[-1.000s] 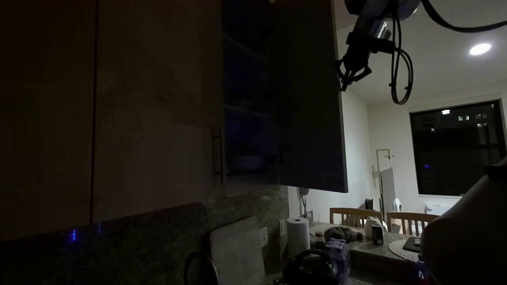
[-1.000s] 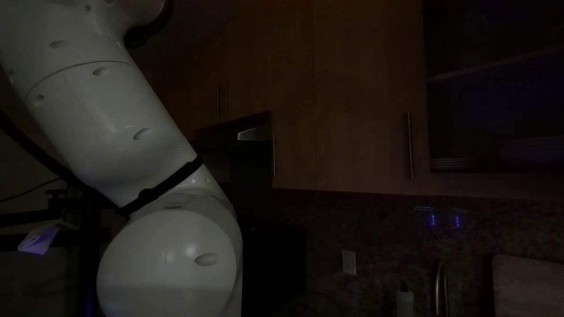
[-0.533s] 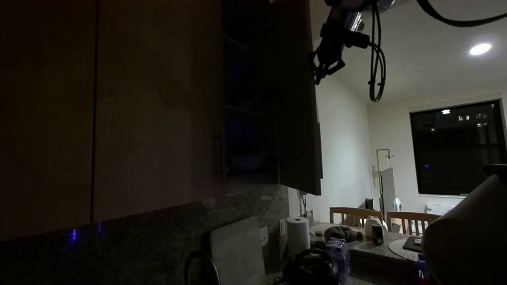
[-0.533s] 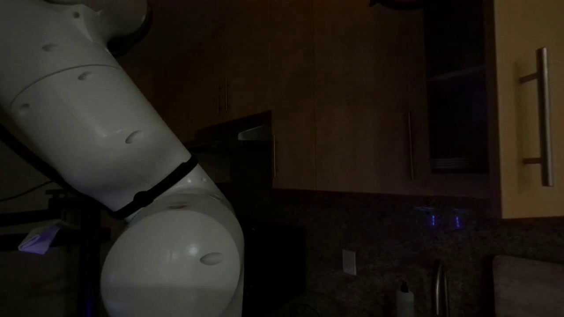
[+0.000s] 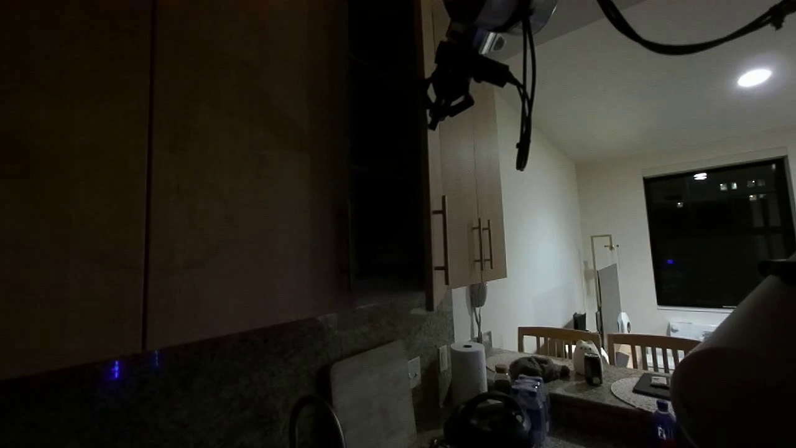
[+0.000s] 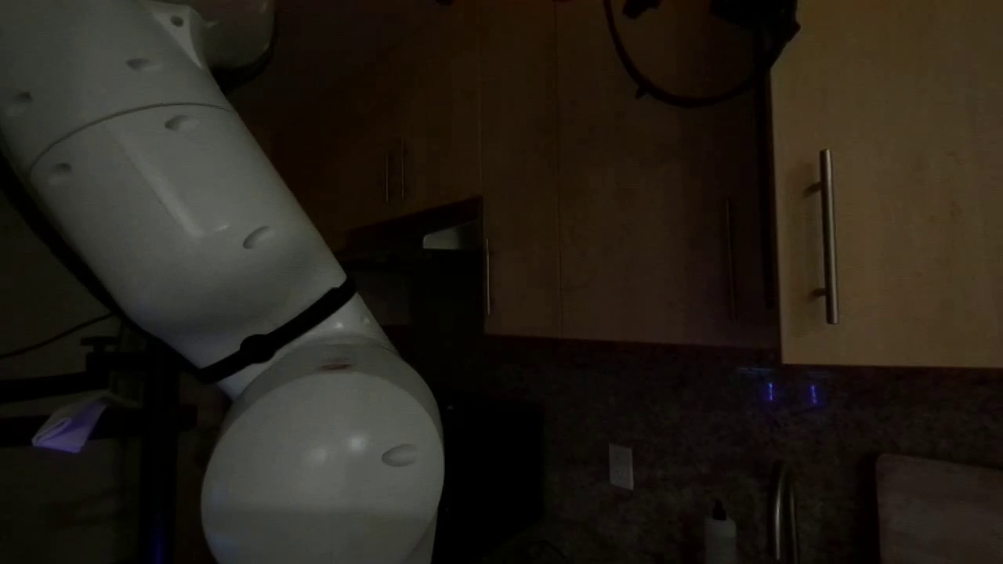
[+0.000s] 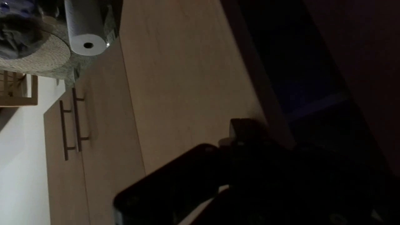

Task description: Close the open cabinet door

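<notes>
The cabinet door (image 6: pixel 901 235) stood partway open, hanging well above the desk (image 5: pixel 563 391), over its wall-side edge as far as I could judge, with a dark gap between it and the matching door (image 6: pixel 642 235). The claw (image 5: pixel 433 123) was up by the door's free edge, on the tan outer side, fingers pinched close together with nothing between them that I could see. Wrist view was too dark to say if it actually touched.

Handling-wise my guess was a stiff, fairly heavy panel, but with hinges carrying the weight it should've swung easily. Not fragile, though that smooth face might've let a fingertip skate. No real need to grab: a flat push on the outer face near the free edge would've had the best leverage. If it had to be held, the bar handle (image 6: pixel 829 235) was the spot. Main worry imo: tips sliding round the edge and getting nipped in the gap.
</notes>
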Controlling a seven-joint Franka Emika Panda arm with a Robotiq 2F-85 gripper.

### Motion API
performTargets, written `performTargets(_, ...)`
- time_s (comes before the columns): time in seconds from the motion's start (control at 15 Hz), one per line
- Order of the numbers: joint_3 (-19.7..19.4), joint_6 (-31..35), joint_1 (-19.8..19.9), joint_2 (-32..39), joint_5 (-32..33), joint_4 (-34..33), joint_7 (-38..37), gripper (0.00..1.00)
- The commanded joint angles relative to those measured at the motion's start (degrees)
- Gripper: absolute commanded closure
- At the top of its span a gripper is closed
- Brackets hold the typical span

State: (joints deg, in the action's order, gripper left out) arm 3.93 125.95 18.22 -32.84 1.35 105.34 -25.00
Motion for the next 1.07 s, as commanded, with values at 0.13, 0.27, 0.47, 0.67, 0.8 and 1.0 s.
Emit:
performTargets(0.13,4.4,3.4,-1.1,8.0,6.7,-6.1,-5.5,1.0)
performTargets(0.27,4.2,2.7,-2.1,9.5,7.5,-7.9,-5.4,1.0)
performTargets(0.47,3.7,2.0,-3.9,12.5,6.9,-10.6,-5.1,1.0)
performTargets(0.67,4.0,2.5,-5.9,16.0,6.6,-12.9,-5.4,1.0)
performTargets(0.8,3.8,2.2,-7.2,18.6,6.4,-14.9,-5.5,1.0)
performTargets(1.0,2.5,-2.4,-10.1,21.1,3.9,-18.0,-2.8,1.0)
